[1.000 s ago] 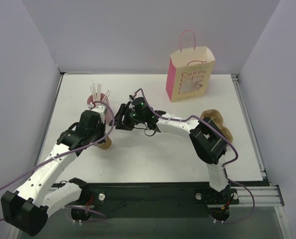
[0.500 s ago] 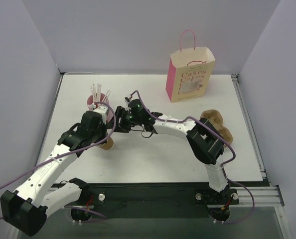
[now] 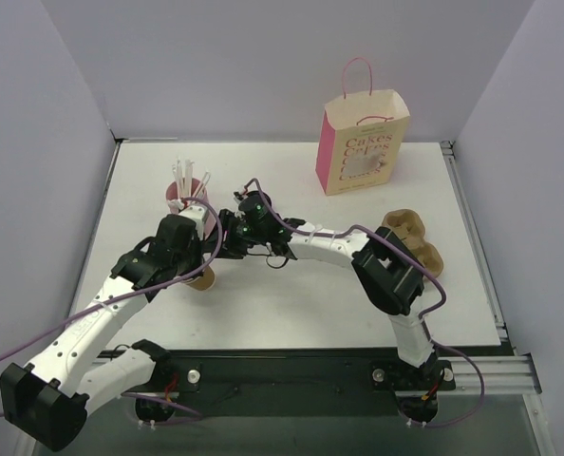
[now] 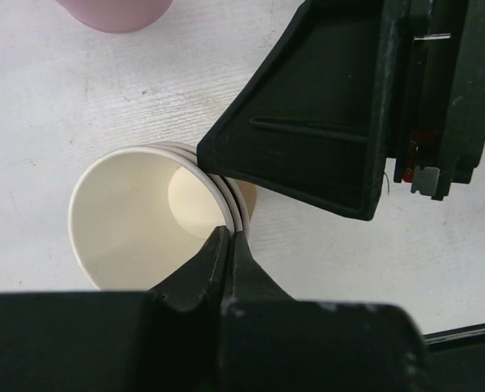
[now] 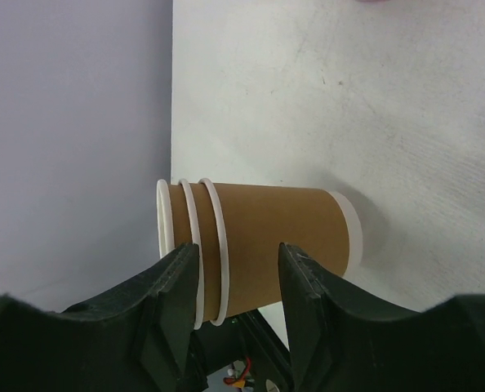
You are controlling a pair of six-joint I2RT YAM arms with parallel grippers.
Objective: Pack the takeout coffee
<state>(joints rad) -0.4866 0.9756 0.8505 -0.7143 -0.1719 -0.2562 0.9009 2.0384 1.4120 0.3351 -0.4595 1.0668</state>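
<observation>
Three nested lidless brown paper cups (image 3: 203,278) stand on the white table (image 3: 291,294); no lidded takeout coffee is in view. My left gripper (image 4: 229,235) is shut on the stack's rim (image 4: 236,204), one finger inside the white interior and one outside. My right gripper (image 5: 238,261) is open, its fingers (image 5: 181,282) in front of the stack's brown side wall (image 5: 267,233), one over the rims and one lower down the wall. From above, the right gripper (image 3: 227,245) sits right beside the left gripper (image 3: 199,258), over the cups.
A pink cup of white straws (image 3: 189,195) stands just behind the cups. A pink and cream paper bag (image 3: 363,142) stands at the back right. A brown pulp cup carrier (image 3: 417,237) lies at the right, partly under my right arm.
My right gripper has moved left across the table up to the cup stack, and its jaws have narrowed slightly. The left gripper has kept its hold on the rim.
</observation>
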